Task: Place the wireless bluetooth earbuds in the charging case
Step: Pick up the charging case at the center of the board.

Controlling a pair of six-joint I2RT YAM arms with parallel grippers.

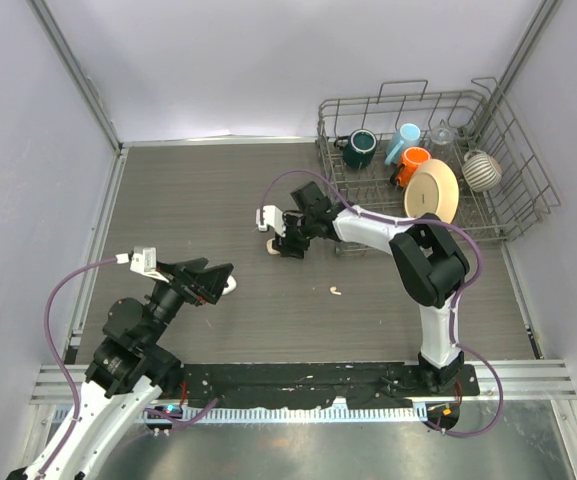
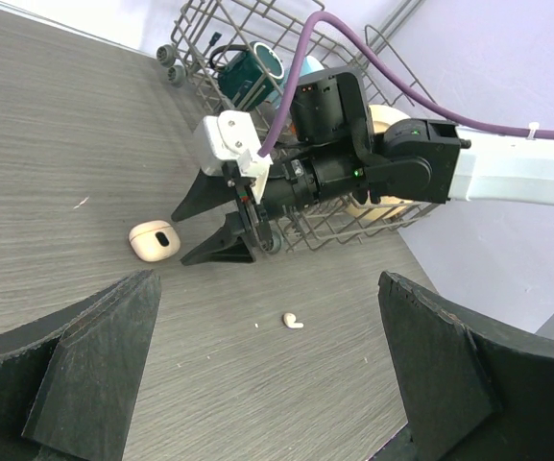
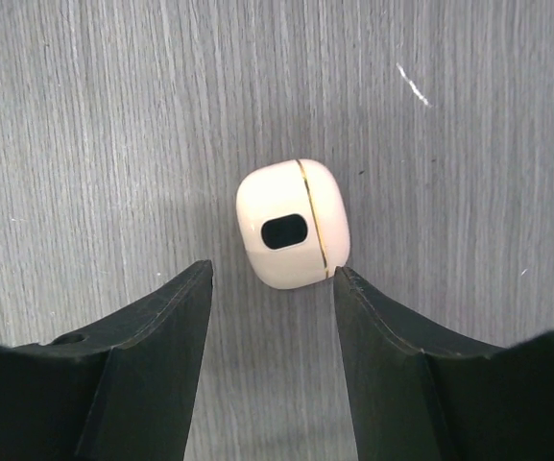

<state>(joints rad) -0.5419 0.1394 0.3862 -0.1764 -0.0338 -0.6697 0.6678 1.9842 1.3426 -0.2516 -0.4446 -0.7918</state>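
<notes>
A small cream charging case [image 3: 293,236], shut, with a gold seam and a dark oval window, lies on the grey table. It also shows in the top view [image 1: 271,246] and the left wrist view [image 2: 152,240]. My right gripper [image 3: 272,274] is open and empty, its tips just short of the case on either side; it also shows in the top view [image 1: 286,238]. One white earbud [image 2: 293,321] lies loose on the table [image 1: 336,290]. My left gripper [image 2: 272,384] is open and empty, facing that earbud from a distance. The other earbuds are not visible.
A wire dish rack [image 1: 513,215] with mugs, a plate and a glass stands at the back right. A small white object [image 1: 230,286] lies by my left gripper's tip [image 1: 223,278]; I cannot tell what it is. Walls enclose the table.
</notes>
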